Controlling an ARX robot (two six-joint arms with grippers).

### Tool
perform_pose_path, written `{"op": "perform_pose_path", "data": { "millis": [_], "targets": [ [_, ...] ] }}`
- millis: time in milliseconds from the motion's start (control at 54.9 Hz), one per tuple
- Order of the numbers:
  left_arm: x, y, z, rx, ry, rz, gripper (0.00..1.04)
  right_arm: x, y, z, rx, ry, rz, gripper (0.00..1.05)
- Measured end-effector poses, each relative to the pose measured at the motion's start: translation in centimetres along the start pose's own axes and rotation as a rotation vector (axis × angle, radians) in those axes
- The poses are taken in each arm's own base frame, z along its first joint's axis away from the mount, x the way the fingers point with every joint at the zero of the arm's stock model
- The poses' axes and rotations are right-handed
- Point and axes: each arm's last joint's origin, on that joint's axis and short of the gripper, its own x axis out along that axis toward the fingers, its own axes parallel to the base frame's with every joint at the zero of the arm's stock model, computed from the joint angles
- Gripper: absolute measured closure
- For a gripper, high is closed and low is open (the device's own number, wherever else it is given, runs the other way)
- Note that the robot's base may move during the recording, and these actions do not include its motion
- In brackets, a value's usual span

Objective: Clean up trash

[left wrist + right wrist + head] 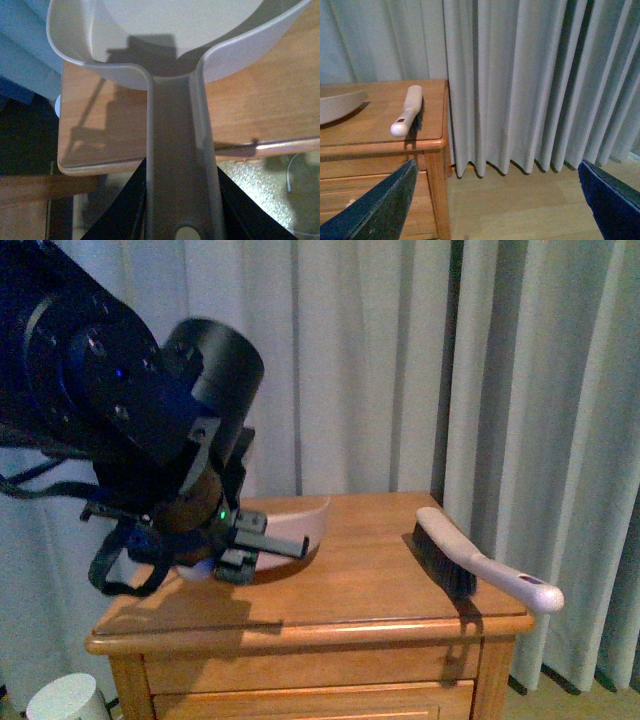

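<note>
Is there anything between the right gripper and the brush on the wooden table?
Nothing visible. The brush lies alone near the table edge, its handle toward the open right gripper. No trash shows in any view.

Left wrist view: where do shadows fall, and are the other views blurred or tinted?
Left wrist view: a hard shadow crosses the dustpan and the table. Front view: bluish cast, near left arm dark and soft. Right wrist view: brush sharp, with a narrow shadow.

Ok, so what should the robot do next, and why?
Probably bring the open right gripper over to the brush and take its white handle: the left gripper holds the dustpan, while the brush lies untouched on the table.
</note>
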Motion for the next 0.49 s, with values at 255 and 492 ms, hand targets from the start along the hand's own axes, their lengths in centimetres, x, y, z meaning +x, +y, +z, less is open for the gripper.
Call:
{"op": "perform_pose_path", "data": {
  "millis": [255, 492],
  "targets": [
    [-5.6, 1.7, 2.4, -0.022, -0.339, 0.033, 0.77, 0.0, 0.0, 0.0, 0.000, 0.000, 0.000, 0.07],
    [-12.7, 5.1, 0.8, -0.041, -0.719, 0.121, 0.77, 0.0, 0.0, 0.0, 0.000, 0.000, 0.000, 0.07]
  ]
}}
